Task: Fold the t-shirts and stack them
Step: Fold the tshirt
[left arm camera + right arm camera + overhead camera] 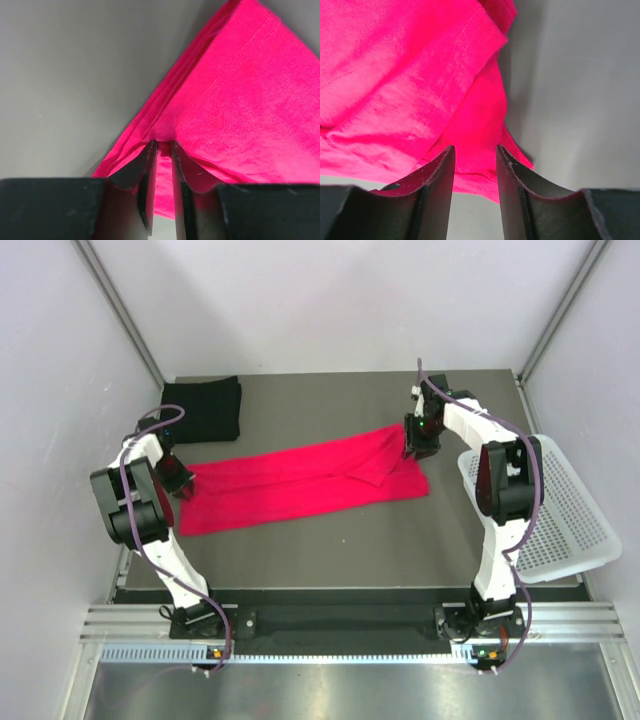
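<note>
The red-pink t-shirt (300,485) lies as a long folded band across the middle of the grey table. My left gripper (183,487) is at its left end, and in the left wrist view the jaws (164,144) are nearly closed, pinching the shirt's edge (240,115). My right gripper (415,452) is over the shirt's right end; in the right wrist view its jaws (475,148) stand apart above the cloth (410,85) and hold nothing. The black t-shirt (203,410) lies folded at the back left corner.
A white perforated basket (570,510) hangs over the table's right edge, close to the right arm. Grey walls enclose the table on the left, back and right. Bare table (330,550) lies in front of the red shirt.
</note>
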{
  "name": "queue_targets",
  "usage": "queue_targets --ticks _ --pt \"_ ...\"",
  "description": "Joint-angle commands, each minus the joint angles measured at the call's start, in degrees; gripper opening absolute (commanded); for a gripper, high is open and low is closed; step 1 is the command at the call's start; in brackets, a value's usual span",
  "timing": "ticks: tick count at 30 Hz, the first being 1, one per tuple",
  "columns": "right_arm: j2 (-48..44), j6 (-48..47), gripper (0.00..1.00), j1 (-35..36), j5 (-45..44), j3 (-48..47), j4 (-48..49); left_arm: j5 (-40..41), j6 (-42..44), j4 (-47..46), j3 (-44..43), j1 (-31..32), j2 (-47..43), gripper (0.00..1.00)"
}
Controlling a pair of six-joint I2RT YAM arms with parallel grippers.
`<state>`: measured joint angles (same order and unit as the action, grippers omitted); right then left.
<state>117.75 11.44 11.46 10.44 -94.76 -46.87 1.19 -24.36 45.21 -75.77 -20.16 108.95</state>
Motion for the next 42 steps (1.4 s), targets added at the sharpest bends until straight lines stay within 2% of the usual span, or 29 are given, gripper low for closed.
queue_targets --ticks 1,4,5,13,22,26,33,42 --pt "-2.18 -0.9 0.38 -0.04 -0.41 -0.07 0.2 0.83 -1.13 0.85 -1.93 -0.05 -0.4 0.19" --pt "-1.92 -0.54 0.39 -0.56 -1.29 -0.25 -0.15 1.09 -0.87 0.93 -1.93 -0.05 -1.19 0.1" --pt "-1.74 -0.46 0.39 -0.74 -1.38 -0.34 -0.32 1.18 -0.87 1.11 -1.93 -0.05 -1.37 0.0" --pt "0.11 2.71 0.39 -2.67 2.83 -0.51 1.78 3.46 -0.6 2.07 -2.37 0.04 -2.86 0.0" --pt "1.77 2.27 0.38 -2.85 2.66 -0.6 2.84 6.1 -2.18 2.16 -1.4 -0.05 -6.55 0.0" --pt "3.45 1.74 0.39 -2.85 2.92 -2.53 4.59 5.75 -2.45 1.63 -1.14 -0.23 -7.08 0.0" --pt "5.64 7.44 0.42 -3.03 4.59 -7.19 9.86 2.86 -3.68 0.32 0.27 -0.14 -6.55 0.0" --pt "10.38 10.18 0.41 -3.03 4.68 -13.43 8.47 2.15 -4.12 -1.09 3.08 -0.23 -7.17 0.0"
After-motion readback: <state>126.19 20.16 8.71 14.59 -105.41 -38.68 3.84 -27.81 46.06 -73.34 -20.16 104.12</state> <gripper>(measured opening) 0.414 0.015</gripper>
